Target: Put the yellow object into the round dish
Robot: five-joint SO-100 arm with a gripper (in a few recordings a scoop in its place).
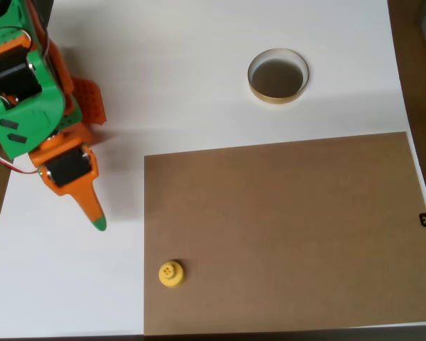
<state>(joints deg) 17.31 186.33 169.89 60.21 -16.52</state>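
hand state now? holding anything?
Hand: holding nothing; the yellow object lies apart on the brown board. Open or closed cannot be told from overhead.

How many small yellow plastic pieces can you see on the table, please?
1. The small yellow plastic piece sits at the lower left corner of the brown board, far from the round tan-rimmed dish. Nothing appears to hide another.

Yellow object (171, 273), tan-rimmed round dish (277, 76) (greyish-brown inside), orange-and-green gripper (92, 209), plain brown board (284, 234), white table (163, 71)
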